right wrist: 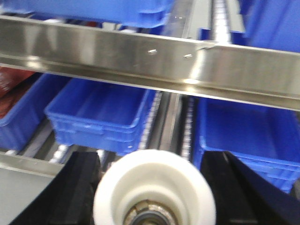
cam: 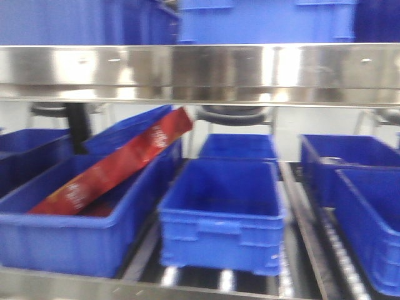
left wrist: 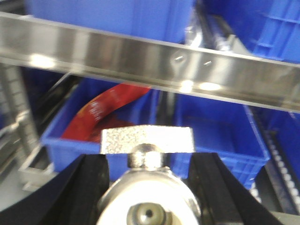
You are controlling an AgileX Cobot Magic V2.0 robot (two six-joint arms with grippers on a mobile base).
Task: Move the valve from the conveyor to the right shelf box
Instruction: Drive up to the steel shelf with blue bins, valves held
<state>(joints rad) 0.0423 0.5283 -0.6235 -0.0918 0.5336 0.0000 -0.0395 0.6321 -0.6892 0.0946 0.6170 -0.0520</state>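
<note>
In the left wrist view my left gripper (left wrist: 149, 164) is shut on a metal valve (left wrist: 149, 194) with a flat silver handle (left wrist: 147, 139) on top, held in front of the shelf. In the right wrist view my right gripper (right wrist: 150, 159) is shut on a round white-flanged valve part (right wrist: 153, 187) with a metal centre. Blue shelf boxes stand ahead: a middle one (cam: 222, 212) and right ones (cam: 369, 212), the right one also showing in the right wrist view (right wrist: 248, 131). Neither gripper shows in the front view. The conveyor is out of view.
A shiny steel shelf rail (cam: 200, 72) runs across at upper height, with more blue boxes above it. The left box (cam: 69, 244) holds a slanted red package (cam: 119, 165). Roller tracks (cam: 294, 206) run between the boxes. A steel front lip (cam: 62, 284) edges the lower shelf.
</note>
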